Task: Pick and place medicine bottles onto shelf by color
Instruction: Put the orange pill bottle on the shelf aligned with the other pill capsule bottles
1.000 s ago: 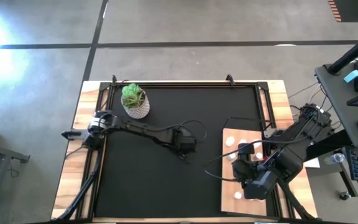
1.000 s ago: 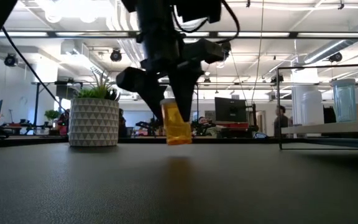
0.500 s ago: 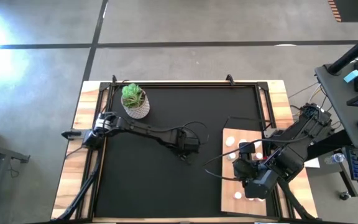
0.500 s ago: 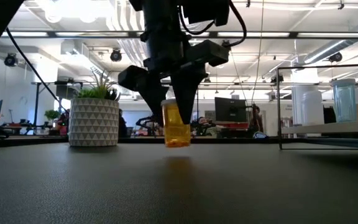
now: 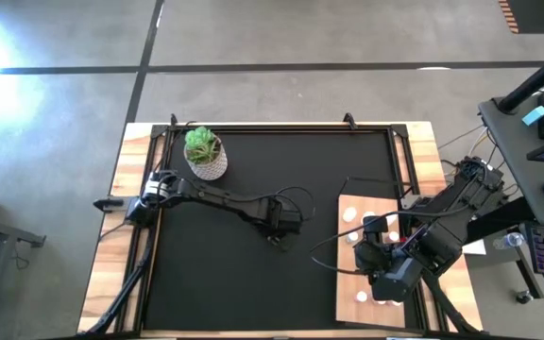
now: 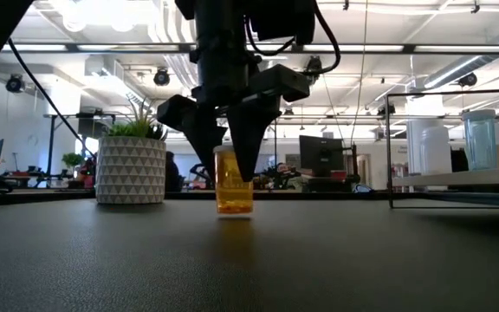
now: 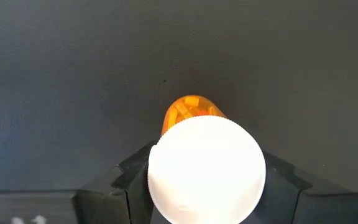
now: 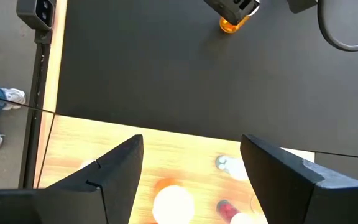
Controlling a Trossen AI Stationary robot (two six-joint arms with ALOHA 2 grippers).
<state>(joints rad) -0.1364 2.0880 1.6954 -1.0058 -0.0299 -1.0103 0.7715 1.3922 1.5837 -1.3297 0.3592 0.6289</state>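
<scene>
High view: the left gripper (image 5: pixel 277 229) is seen near the middle of the black mat (image 5: pixel 234 274), well apart from the pale wooden rectangular shelf (image 5: pixel 348 283) at the mat's right edge. The right gripper (image 5: pixel 371 253) hangs over that shelf, where several small white-capped bottles (image 5: pixel 350 214) are set.

Low view: the amber-orange cylindrical medicine bottle (image 6: pixel 233 179) is held upright between the dark fingers, its long axis vertical and its base at, or just above, the mat (contact cannot be told).

Left wrist view: the bottle's round white cap (image 7: pixel 207 169) is clamped from both sides by the closed-in fingers, the amber body pointing down.

Right wrist view: the right gripper's fingers (image 8: pixel 114 165) are spread apart and empty over the shelf; the amber bottle lies far off, so the left arm is judged the one to carry it rightward.
</scene>
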